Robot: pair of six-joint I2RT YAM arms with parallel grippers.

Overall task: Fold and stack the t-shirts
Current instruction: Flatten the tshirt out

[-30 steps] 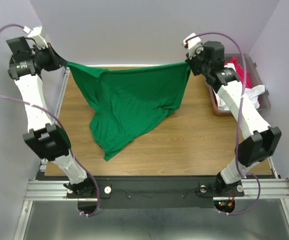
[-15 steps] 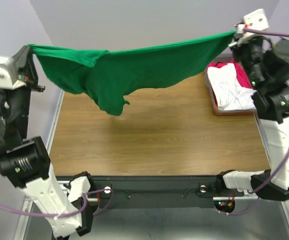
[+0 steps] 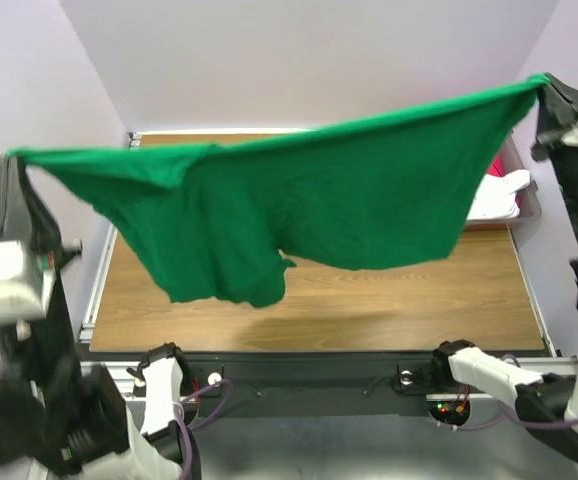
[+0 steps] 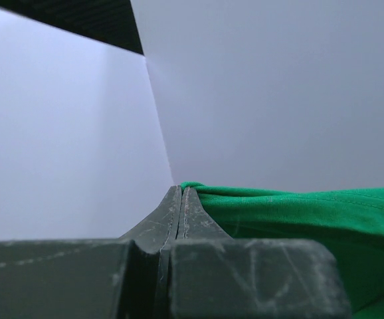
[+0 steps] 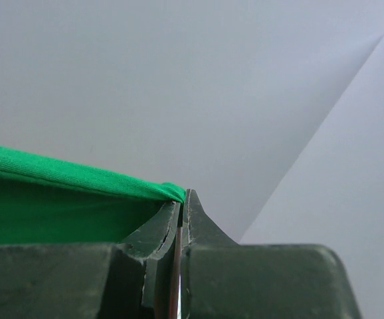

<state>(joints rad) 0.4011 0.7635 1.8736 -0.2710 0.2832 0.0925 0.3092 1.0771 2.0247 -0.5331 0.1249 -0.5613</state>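
The bright green t-shirt [image 3: 309, 205] hangs stretched wide in the air above the table, held by its two upper corners. My left gripper [image 3: 14, 160] is shut on its left corner, high at the left; the cloth shows at my fingertips in the left wrist view [image 4: 291, 206]. My right gripper [image 3: 544, 85] is shut on the right corner, high at the right; the cloth edge shows in the right wrist view [image 5: 66, 179]. The shirt's lower part sags at the left, clear of the wood. The white t-shirt [image 3: 497, 196] lies in the bin, mostly hidden. The red t-shirt is mostly hidden.
The wooden table [image 3: 369, 300] lies below the hanging shirt. The grey-brown bin [image 3: 521, 178] stands at the table's right edge, largely covered by the green cloth. Pale walls close in at left, back and right.
Both arms have risen and drawn toward the camera, lifting the green t-shirt off the table and spreading it wide in the air. It now covers most of the bin from view.
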